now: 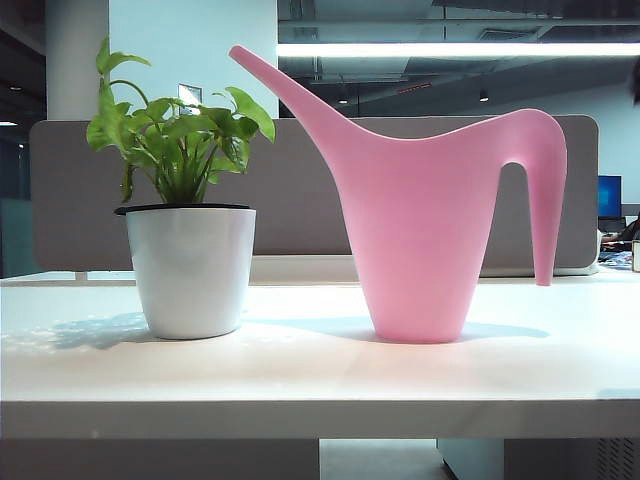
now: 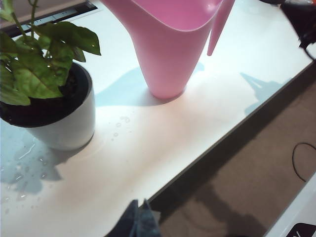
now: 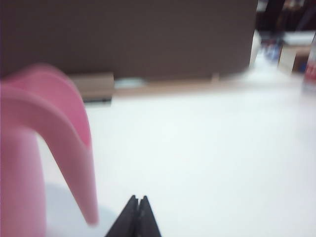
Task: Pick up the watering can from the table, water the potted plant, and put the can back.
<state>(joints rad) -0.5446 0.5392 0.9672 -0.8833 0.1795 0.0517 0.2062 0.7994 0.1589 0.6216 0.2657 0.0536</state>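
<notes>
1. We are seeing the watering can (image 1: 420, 235) standing upright on the table (image 1: 300, 375), with nothing gripping it; its long spout is pointing up and over toward the potted plant (image 1: 188, 215).
2. The potted plant is sitting just beside the can, to its left in the exterior view, with a bare strip of tabletop lying between the two bases.
3. In the left wrist view we are noticing small water droplets (image 2: 118, 126) lying on the table between pot and can, and a wet patch (image 2: 24, 170) spreading by the pot.
4. We are finding the left gripper (image 2: 139, 219) hanging above the table's front edge, near the pot and well back from the can; its two dark fingertips are pressing together with nothing between them.
5. We are finding the right gripper (image 3: 137, 217) hanging over open tabletop well to the right of the drooping end of the can's handle (image 3: 74, 163) without touching it; its jaws are meeting tip to tip and carrying nothing. That view is coming through blurred.
6. Behind the table, a grey partition panel (image 1: 310, 200) is running across the exterior view.
7. Neither arm is showing in the exterior view.
</notes>
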